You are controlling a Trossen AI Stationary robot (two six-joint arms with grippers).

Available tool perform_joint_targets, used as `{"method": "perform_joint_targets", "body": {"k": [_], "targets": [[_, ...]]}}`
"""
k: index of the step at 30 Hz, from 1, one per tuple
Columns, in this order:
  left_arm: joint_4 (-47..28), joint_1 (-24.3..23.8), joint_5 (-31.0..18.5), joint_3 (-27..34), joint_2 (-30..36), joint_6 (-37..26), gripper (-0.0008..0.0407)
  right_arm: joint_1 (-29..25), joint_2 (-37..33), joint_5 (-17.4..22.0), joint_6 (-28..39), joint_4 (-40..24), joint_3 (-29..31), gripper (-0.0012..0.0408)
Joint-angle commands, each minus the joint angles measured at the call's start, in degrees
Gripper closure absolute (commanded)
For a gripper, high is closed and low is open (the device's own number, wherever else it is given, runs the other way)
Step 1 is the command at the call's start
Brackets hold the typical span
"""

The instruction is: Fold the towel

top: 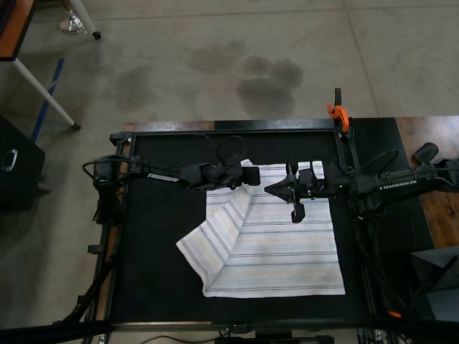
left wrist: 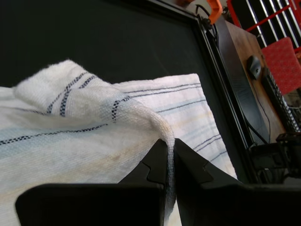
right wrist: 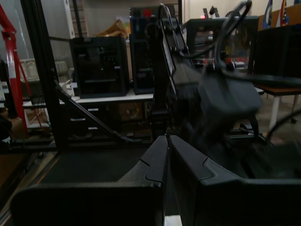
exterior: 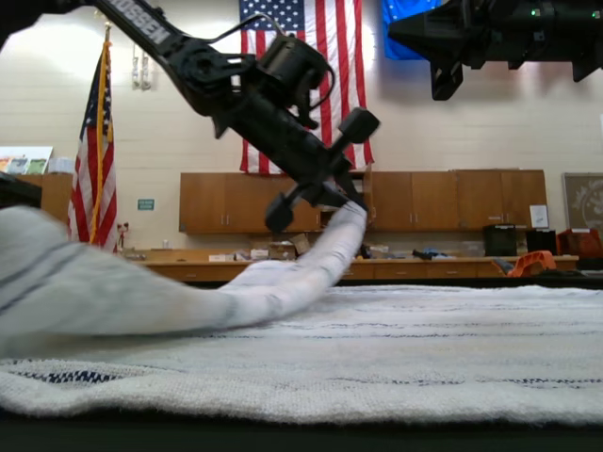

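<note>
Clearly the first fold is under way: the large white woven towel with thin grey and pale green stripes (top: 276, 240) lies spread on the black work mat (top: 154, 244), one corner lifted off it. The left gripper (left wrist: 170, 153) has its fingers pinched narrow on that raised edge, cloth draping away on both sides of the tips and sagging back to the flat part. In the top view a diagonal flap already lies turned over beneath and beside those fingers. The right gripper (right wrist: 167, 141) hangs clear above the towel; its fingers look pressed together with nothing between them. Next, I judge, the held corner must be carried across and laid down flat, keeping the pinch until cloth meets cloth.
</note>
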Motion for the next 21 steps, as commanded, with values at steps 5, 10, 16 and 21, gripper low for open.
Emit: {"method": "perform_joint_targets", "body": {"k": [5,10,16,21], "targets": [[0.0,0.0,0.7,6.4,6.2,0.1,0.0399,0.0,-0.7,0.0,0.0,0.1,0.0,0.0393],[0.0,0.0,1.8,11.3,10.4,0.2,0.0399,0.0,-0.7,0.0,0.0,0.1,0.0,0.0393],[0.1,0.0,1.9,12.9,12.8,0.1,0.0399,0.0,-0.9,0.0,1.1,0.1,0.0,0.0393],[0.0,0.0,1.9,12.0,12.6,0.1,0.0399,0.0,-0.9,0.0,1.1,0.0,0.0,0.0393]]}}
